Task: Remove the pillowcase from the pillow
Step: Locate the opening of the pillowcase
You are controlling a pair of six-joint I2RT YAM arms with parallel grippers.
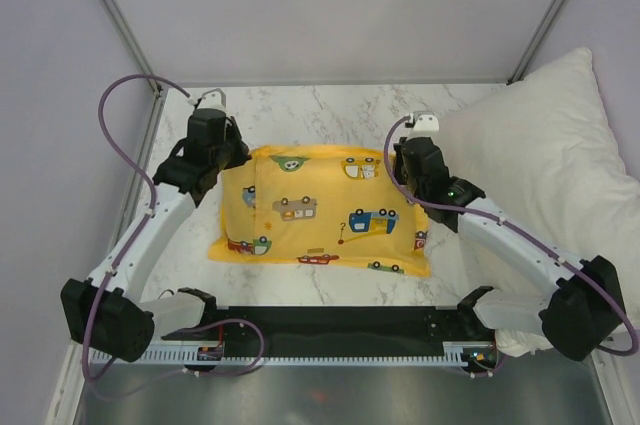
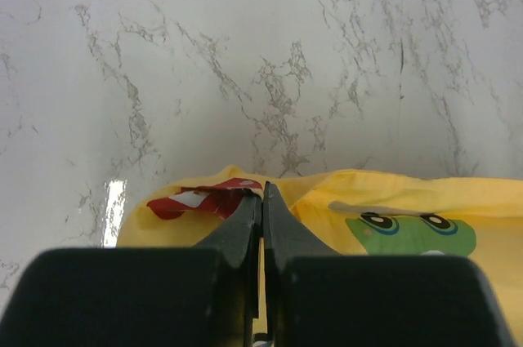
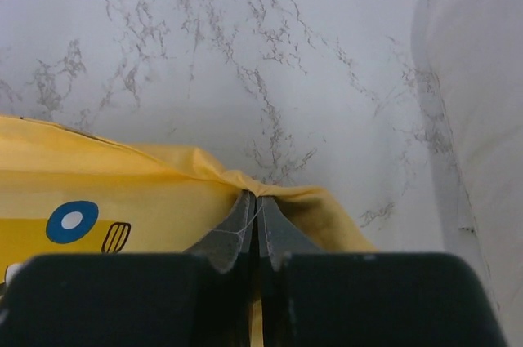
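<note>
Bright yellow car-print fabric pillowcase (image 1: 320, 210), two corners pinched.
It lay just beside the large white pillow (image 1: 540, 155); the right gripper (image 3: 255, 204) pinched the corner nearer it, the left gripper (image 2: 261, 200) the farther. Fabric could slip from shallow pinches under pull.

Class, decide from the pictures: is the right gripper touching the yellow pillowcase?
Touching. The right wrist view shows the right gripper shut on a bunched corner of the pillowcase, with the fabric pinched between its jaws.

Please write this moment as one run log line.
left gripper: shut on pillowcase far-left corner | right gripper: shut on pillowcase far-right corner | pillow: right of pillowcase
</note>
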